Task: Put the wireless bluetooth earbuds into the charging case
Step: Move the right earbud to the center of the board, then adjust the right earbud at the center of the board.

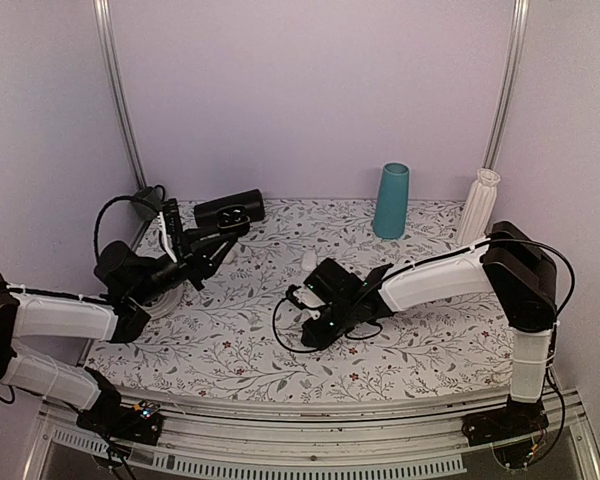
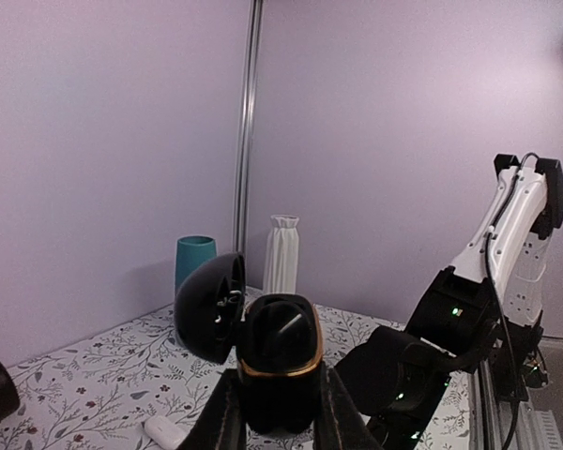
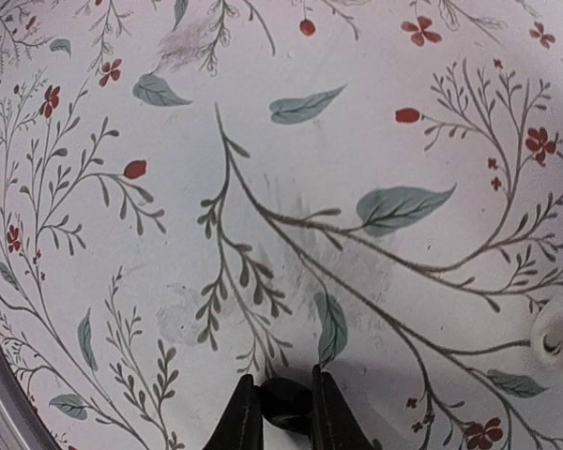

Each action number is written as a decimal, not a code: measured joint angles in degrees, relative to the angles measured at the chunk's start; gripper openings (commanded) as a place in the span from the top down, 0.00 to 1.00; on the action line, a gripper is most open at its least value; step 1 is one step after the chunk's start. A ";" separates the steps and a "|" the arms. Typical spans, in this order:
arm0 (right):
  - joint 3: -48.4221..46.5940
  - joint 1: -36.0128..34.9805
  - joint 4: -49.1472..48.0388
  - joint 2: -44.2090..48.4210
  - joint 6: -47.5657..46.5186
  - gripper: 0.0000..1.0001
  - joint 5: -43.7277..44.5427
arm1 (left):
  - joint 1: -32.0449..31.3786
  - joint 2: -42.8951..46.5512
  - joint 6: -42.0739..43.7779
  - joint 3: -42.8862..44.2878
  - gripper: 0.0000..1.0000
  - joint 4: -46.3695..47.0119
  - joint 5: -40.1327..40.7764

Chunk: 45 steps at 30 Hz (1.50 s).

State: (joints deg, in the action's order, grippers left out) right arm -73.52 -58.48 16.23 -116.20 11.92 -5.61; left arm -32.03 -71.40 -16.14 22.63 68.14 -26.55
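gripping case [image 2: 280, 361] in left pincer [image 2: 280, 417], earbud [image 3: 287, 401] in right pincer [image 3: 280, 422]
clamped open-lidded between left tips; pinched between right tips, down at worktop [image 3: 263, 187].

Our two arms, white and black

We see the left arm [image 1: 60, 318] and the right arm [image 1: 430, 283], both made of long white tubes with fat black blocks at the bends. Thin black cables [image 1: 110, 205] loop out from both arms. Each arm sits on a small black base [image 1: 125, 420]. Little green lights [image 2: 453, 309] glow on the black end of the right arm. The left tool [image 2: 280, 412] and the right tool [image 3: 286, 412] each have two thin black fingers.
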 measured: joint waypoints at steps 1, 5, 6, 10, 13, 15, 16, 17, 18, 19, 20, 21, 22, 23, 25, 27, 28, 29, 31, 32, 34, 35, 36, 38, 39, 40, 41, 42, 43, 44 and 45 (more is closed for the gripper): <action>1.22 0.00 -0.09 0.87 0.83 0.85 -0.76 | -0.31 -0.50 0.00 0.07 1.00 0.13 -0.02; 4.63 0.00 -0.52 3.67 4.42 0.75 -3.02 | -1.09 -2.32 0.00 0.39 1.00 0.74 -0.04; 5.03 0.00 -0.57 4.00 5.29 0.72 -3.21 | -1.20 -2.75 -0.02 0.55 1.00 1.07 -0.04; 5.33 0.00 -0.90 4.35 7.19 0.62 -3.54 | -1.36 -3.76 0.00 1.18 1.00 1.66 -0.07; 5.33 0.00 -0.90 4.72 7.89 0.61 -3.37 | -1.46 -3.85 0.00 1.44 1.00 1.90 -0.09; 5.05 0.02 -0.61 4.92 8.02 0.60 -3.04 | -1.46 -3.85 0.00 1.51 1.00 2.10 -0.07; 4.55 0.02 -0.26 4.92 8.02 0.61 -2.78 | -1.46 -3.85 0.00 1.51 1.00 2.21 -0.07; 4.04 0.02 -0.02 4.92 8.00 0.61 -2.43 | -1.46 -3.85 0.00 1.51 1.00 2.32 -0.07; 3.48 0.02 0.28 4.92 7.98 0.61 -2.10 | -1.46 -3.85 0.00 1.51 1.00 2.34 -0.07; 2.86 0.02 0.57 4.92 7.91 0.62 -1.68 | -1.46 -3.82 0.00 1.51 1.00 2.34 -0.07; 2.45 0.02 0.76 4.94 7.72 0.65 -1.33 | -1.46 -3.82 0.02 1.51 1.00 2.32 -0.04; 2.05 0.02 1.01 5.07 7.52 0.68 -0.83 | -1.49 -3.78 0.02 1.51 1.00 2.29 -0.04; 1.86 0.02 1.40 5.33 7.34 0.71 -0.50 | -1.49 -3.69 0.04 1.51 1.00 2.21 -0.04; 1.84 0.02 1.64 5.62 7.10 0.74 -0.31 | -1.49 -3.54 0.07 1.51 1.00 2.19 -0.02; 1.84 0.02 2.58 6.34 6.88 0.79 -0.26 | -1.51 -3.17 0.11 1.51 1.00 2.10 -0.02; 1.84 0.02 3.37 7.06 6.69 0.85 -0.52 | -1.51 -2.95 0.22 1.51 1.00 2.03 0.02; 1.86 0.02 3.58 7.39 6.69 0.85 -0.85 | -1.51 -2.86 0.24 1.51 1.00 1.95 0.02; 1.95 0.02 3.65 7.74 6.73 0.86 -1.36 | -1.51 -2.78 0.26 1.51 1.00 1.88 0.02; 2.21 0.02 3.63 8.20 6.75 0.87 -2.78 | -1.51 -2.75 0.26 1.51 1.00 1.81 0.04; 2.43 0.02 3.54 8.39 6.80 0.87 -4.02 | -1.51 -2.75 0.26 1.51 1.00 1.75 0.07; 2.71 0.02 3.48 8.41 6.91 0.88 -5.88 | -1.51 -2.75 0.26 1.51 1.00 1.64 0.09; 2.78 0.02 3.50 8.41 6.95 0.88 -6.58 | -1.51 -2.75 0.26 1.51 1.00 1.60 0.09; 2.80 0.02 3.48 8.39 6.97 0.88 -7.41 | -1.51 -2.75 0.26 1.51 1.00 1.55 0.11; 2.80 0.02 3.32 8.39 7.15 0.88 -8.61 | -1.51 -2.75 0.26 1.51 1.00 1.42 0.15; 2.78 0.02 3.26 8.37 7.19 0.88 -8.92 | -1.51 -2.75 0.26 1.51 1.00 1.40 0.17; 2.80 0.02 3.19 8.33 7.21 0.88 -9.27 | -1.53 -2.73 0.26 1.51 1.00 1.38 0.20; 2.78 0.02 3.13 8.24 7.32 0.88 -9.51 | -1.53 -2.71 0.26 1.51 1.00 1.36 0.20; 2.78 0.07 3.02 8.13 7.37 0.88 -9.75 | -1.53 -2.64 0.26 1.51 1.00 1.31 0.20; 2.78 0.20 2.97 7.98 7.43 0.88 -9.99 | -1.55 -2.51 0.26 1.51 1.00 1.22 0.22; 2.78 0.35 2.97 7.78 7.61 0.89 -10.23 | -1.55 -2.40 0.26 1.51 1.00 1.18 0.22; 2.78 0.48 2.97 7.54 7.72 0.88 -10.54 | -1.55 -2.25 0.28 1.51 1.00 1.16 0.22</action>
State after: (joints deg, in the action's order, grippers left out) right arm -70.74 -58.00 19.20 -108.66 19.64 -16.14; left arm -33.58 -73.65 -15.86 24.14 69.30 -26.33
